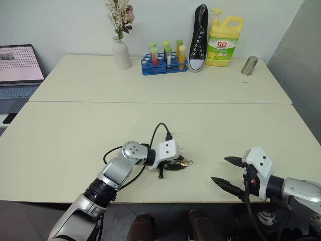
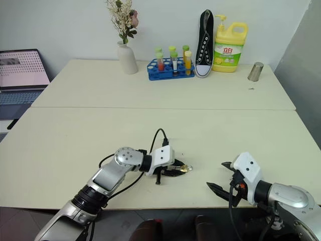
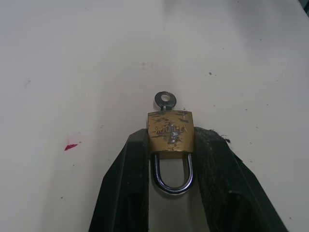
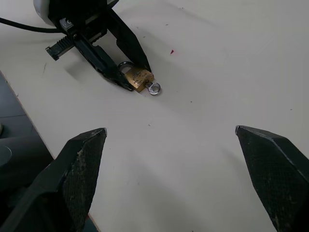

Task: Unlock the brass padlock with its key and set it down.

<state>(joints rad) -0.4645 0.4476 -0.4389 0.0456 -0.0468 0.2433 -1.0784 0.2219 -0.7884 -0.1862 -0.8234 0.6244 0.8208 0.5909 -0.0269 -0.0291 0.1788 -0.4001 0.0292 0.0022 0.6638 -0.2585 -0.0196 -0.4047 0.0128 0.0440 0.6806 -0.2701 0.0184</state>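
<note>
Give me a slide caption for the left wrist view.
Left gripper closed on the brass padlock, key in its keyhole.

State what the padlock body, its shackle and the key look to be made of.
Brass padlock body: looks like brass, with a dull yellow-gold face that is scuffed and blotchy and bears stamped lettering. Shackle: probably steel, a thin silvery U with a bright polished gleam. Key: grey-silver metal, likely steel or nickel-plated, with a round holed head and a duller sheen.
</note>
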